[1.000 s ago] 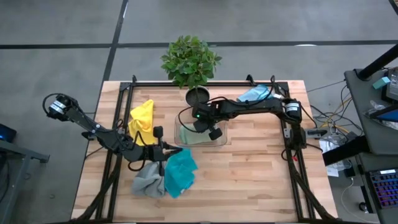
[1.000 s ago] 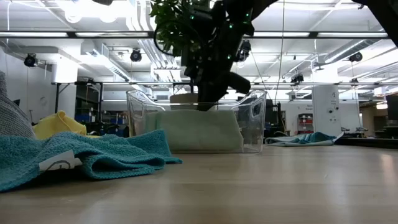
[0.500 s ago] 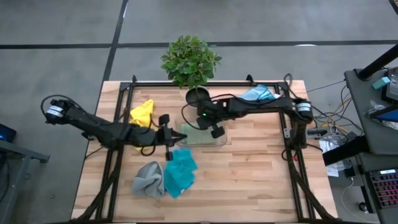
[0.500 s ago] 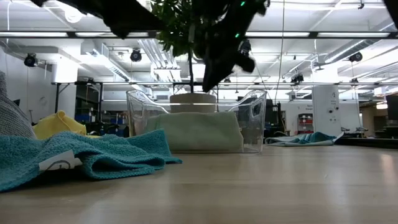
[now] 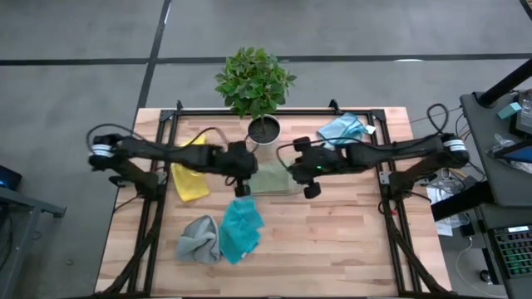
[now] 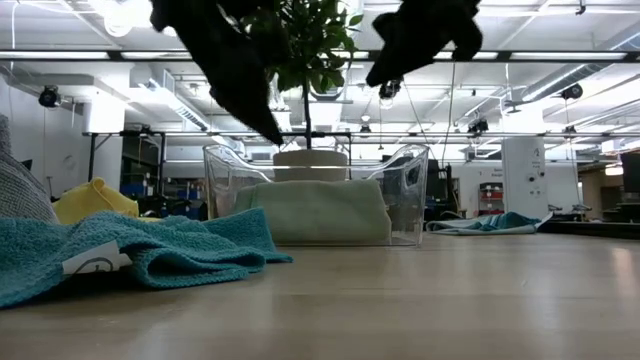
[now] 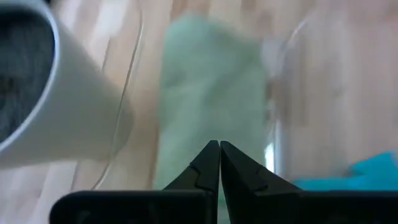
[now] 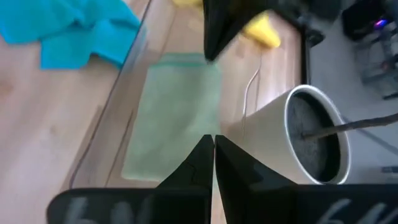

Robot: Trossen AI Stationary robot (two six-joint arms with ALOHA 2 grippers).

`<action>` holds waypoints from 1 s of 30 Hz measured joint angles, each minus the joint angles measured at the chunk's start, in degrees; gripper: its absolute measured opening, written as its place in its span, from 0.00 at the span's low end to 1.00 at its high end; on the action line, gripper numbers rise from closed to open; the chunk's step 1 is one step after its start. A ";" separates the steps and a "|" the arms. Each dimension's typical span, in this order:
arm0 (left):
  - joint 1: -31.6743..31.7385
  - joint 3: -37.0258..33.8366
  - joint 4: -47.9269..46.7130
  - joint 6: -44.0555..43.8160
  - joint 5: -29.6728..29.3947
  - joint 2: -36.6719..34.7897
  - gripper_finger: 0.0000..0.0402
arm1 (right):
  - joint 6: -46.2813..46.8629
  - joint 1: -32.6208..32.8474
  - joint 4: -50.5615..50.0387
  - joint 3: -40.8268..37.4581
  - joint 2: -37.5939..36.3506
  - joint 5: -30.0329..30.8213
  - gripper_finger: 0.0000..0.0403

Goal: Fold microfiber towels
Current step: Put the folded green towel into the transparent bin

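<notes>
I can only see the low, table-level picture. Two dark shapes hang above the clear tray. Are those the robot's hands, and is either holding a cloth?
Observer: Yes. From above, the left gripper is by the left end of the tray and the right gripper by its right end. Both are shut and empty.
Operator: Is the green cloth in there folded?
Observer: The right wrist view shows the sage green towel lying flat as a neat rectangle.
Operator: Which ones aren't folded?
Observer: From above, the yellow towel, grey towel, teal towel and light blue towel lie rumpled.
</notes>
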 joint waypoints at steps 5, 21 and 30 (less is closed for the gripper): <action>2.81 6.69 -7.35 2.70 0.73 9.22 0.00 | 0.67 0.47 6.42 -7.71 -5.36 -0.03 0.02; 4.21 13.23 -8.03 2.72 -2.59 17.57 0.00 | 0.57 0.48 11.22 -15.92 -8.93 0.00 0.02; 2.37 14.92 -2.78 2.53 -2.58 15.92 0.00 | 0.57 0.48 11.22 -15.96 -8.97 0.00 0.02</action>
